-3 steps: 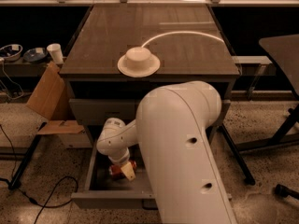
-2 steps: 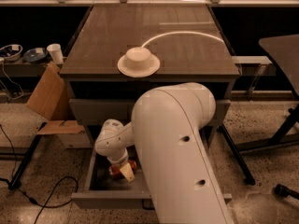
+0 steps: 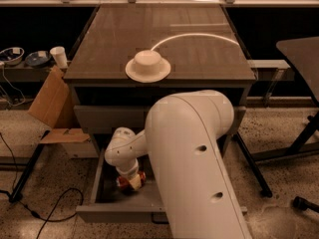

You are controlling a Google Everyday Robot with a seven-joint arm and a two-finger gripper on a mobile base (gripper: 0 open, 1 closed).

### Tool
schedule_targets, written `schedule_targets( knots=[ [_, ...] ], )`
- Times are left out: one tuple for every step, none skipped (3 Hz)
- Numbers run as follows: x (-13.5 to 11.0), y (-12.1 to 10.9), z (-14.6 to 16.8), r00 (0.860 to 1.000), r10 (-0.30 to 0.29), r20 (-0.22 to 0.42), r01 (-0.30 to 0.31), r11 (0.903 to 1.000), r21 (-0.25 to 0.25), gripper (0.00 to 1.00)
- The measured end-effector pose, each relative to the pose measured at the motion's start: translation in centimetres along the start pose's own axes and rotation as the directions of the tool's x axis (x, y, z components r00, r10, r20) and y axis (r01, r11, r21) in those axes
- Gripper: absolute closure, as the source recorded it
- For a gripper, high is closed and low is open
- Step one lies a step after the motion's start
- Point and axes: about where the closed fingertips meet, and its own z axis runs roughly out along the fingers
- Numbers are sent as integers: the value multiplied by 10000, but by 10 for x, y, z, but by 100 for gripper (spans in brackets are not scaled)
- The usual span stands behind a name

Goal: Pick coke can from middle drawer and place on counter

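Note:
The coke can (image 3: pixel 138 176), red with a silver end, lies in the open middle drawer (image 3: pixel 107 210), low in the view. My gripper (image 3: pixel 130 181) is down inside the drawer right at the can, its wrist covering most of it. My large white arm (image 3: pixel 194 148) fills the lower centre and hides the drawer's right half. The counter (image 3: pixel 159 39) is a glossy grey-brown top with a thin white curved line (image 3: pixel 194 35) across it.
A white dome-shaped dish (image 3: pixel 147 65) sits near the counter's front edge. A closed grey drawer front (image 3: pixel 109 118) is above the open drawer. A cardboard box (image 3: pixel 50 106) and cables lie left; a white cup (image 3: pixel 59 57) stands on a side shelf. A dark table (image 3: pixel 301 54) is right.
My arm has shifted a little downward. The gripper stays at the can in the drawer.

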Motion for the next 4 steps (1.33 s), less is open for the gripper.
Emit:
schedule_targets(
  knots=[
    [4, 6, -3, 9994, 130, 317, -137, 9997, 223, 63],
    [9, 12, -7, 9979, 302, 569, -326, 9986, 406, 87],
    [12, 23, -34, 9975, 464, 538, -512, 9944, 929, 100],
    [12, 38, -71, 9973, 712, 158, -727, 9871, 1424, 100]
  ],
)
